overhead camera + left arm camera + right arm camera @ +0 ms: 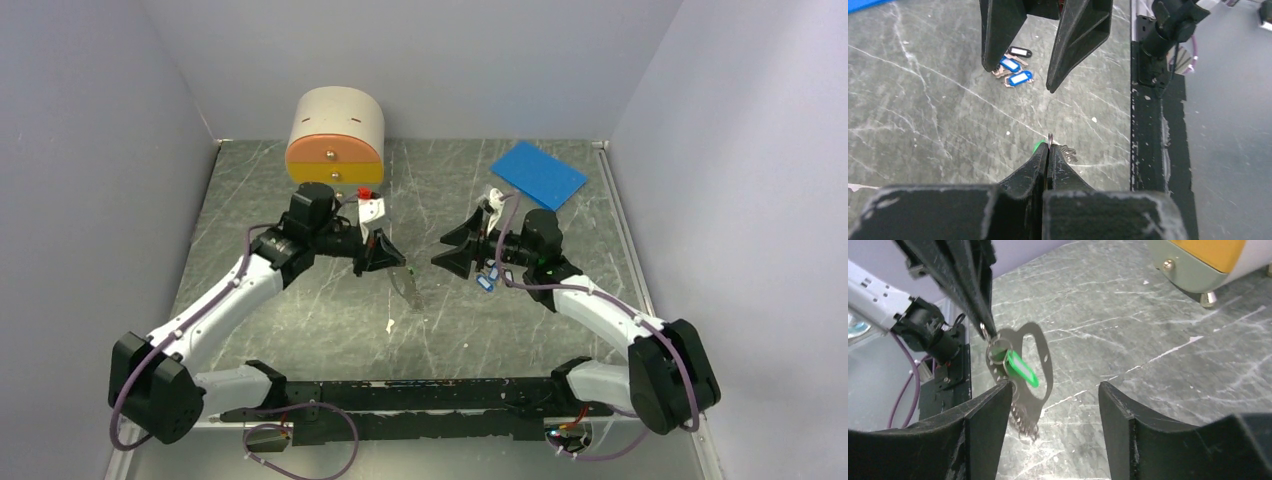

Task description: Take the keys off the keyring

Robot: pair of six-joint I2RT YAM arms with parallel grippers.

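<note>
Green-tagged keys (1020, 369) are dangling from the keyring (1050, 139) the left gripper (1049, 150) is pinching (jaws tight); the right gripper (1055, 387) is gaping wide, blue tags (1015, 72) lying nearby.

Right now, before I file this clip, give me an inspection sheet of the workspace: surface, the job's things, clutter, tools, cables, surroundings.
Surface: grey marbled tabletop, with one small white scrap lying on it.
Job's things: keyring pinched in the left tool; green key tag and flat silvery piece hang from it.
Clutter: blue and black tags on the table, blue sheet, drawer unit at the back.
Tools: left tool shut on the keyring; right tool open, facing the hanging bundle.
Cables: purple cables run along both arms.
Surroundings: plain pale walls on three sides.
</note>
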